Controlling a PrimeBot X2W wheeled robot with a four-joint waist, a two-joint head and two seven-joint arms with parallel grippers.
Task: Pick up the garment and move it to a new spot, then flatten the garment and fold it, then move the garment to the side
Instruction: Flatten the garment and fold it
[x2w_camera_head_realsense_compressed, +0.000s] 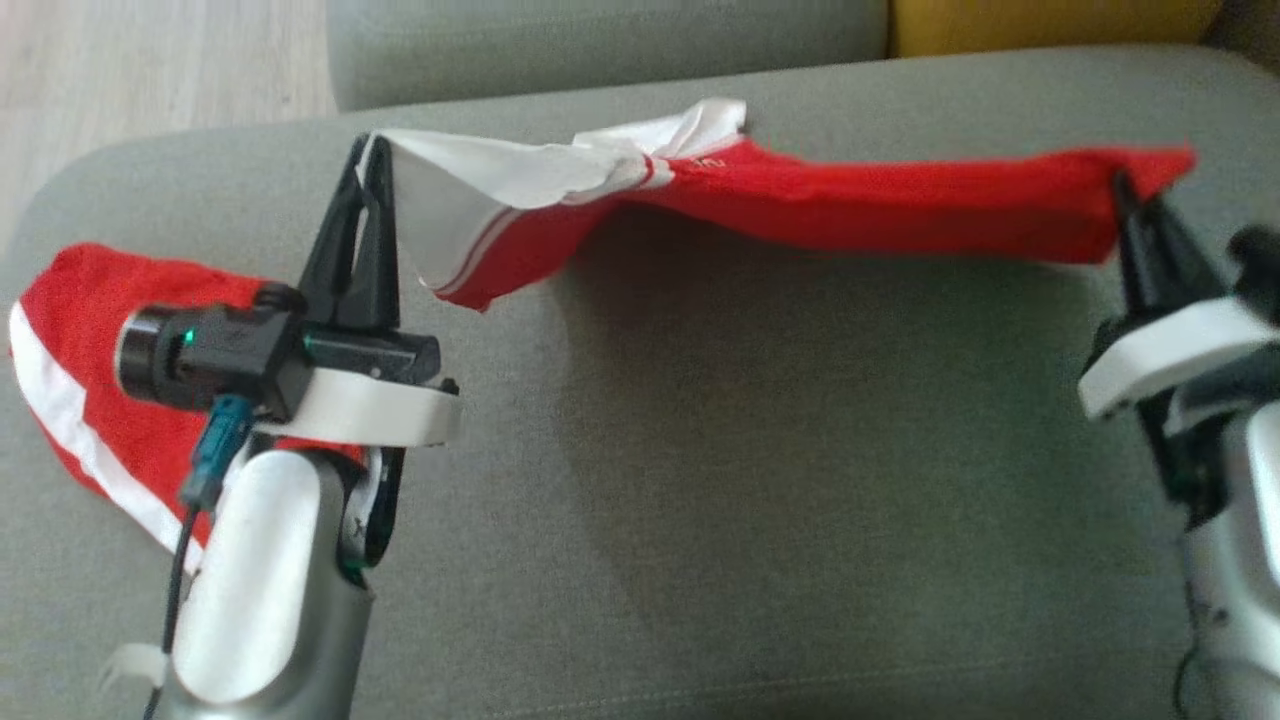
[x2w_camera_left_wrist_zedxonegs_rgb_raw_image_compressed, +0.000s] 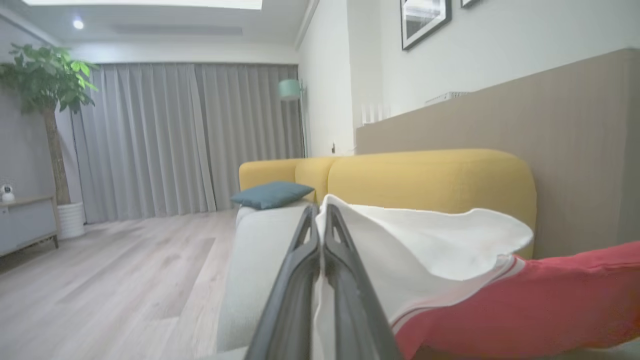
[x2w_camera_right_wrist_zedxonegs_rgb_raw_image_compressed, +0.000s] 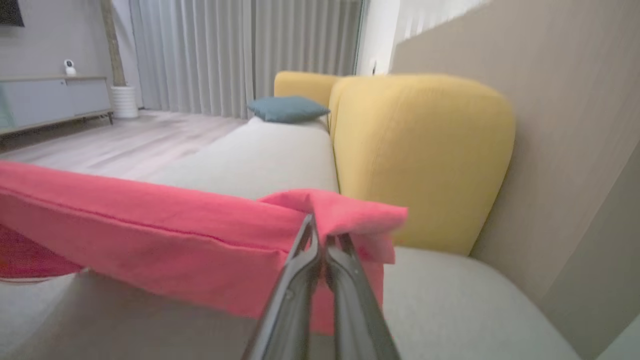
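The garment (x2w_camera_head_realsense_compressed: 850, 205) is red with white trim and hangs stretched above the grey sofa seat (x2w_camera_head_realsense_compressed: 720, 480) between both grippers. My left gripper (x2w_camera_head_realsense_compressed: 368, 150) is shut on its white end (x2w_camera_left_wrist_zedxonegs_rgb_raw_image_compressed: 425, 245), fingers pointing away from me. At the far right my right gripper (x2w_camera_head_realsense_compressed: 1122, 185) is shut on the red end (x2w_camera_right_wrist_zedxonegs_rgb_raw_image_compressed: 345, 212). A separate red and white garment lies on the seat at the left, partly hidden behind my left wrist.
A yellow backrest (x2w_camera_left_wrist_zedxonegs_rgb_raw_image_compressed: 430, 180) runs along the far side of the sofa, with a teal cushion (x2w_camera_left_wrist_zedxonegs_rgb_raw_image_compressed: 272, 194) farther down. Wooden floor (x2w_camera_left_wrist_zedxonegs_rgb_raw_image_compressed: 115, 280) lies off the seat's left edge. A potted tree (x2w_camera_left_wrist_zedxonegs_rgb_raw_image_compressed: 50, 125) and a low cabinet (x2w_camera_right_wrist_zedxonegs_rgb_raw_image_compressed: 55, 100) stand by the curtains.
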